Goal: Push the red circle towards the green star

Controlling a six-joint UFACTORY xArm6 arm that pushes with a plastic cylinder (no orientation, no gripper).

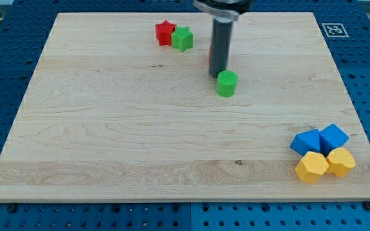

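The red circle [209,59] is almost wholly hidden behind my rod; only a thin red sliver shows at the rod's left edge. The green star [182,39] lies near the view's top, up and to the left of the rod, touching a red star [164,32] on its left. My tip [218,76] rests on the board just below the red sliver and right against the upper left of a green circle [227,84].
Two blue blocks [318,139] and two yellow blocks [325,164] are clustered at the view's bottom right near the board's edge. The wooden board [108,141] lies on a blue perforated table.
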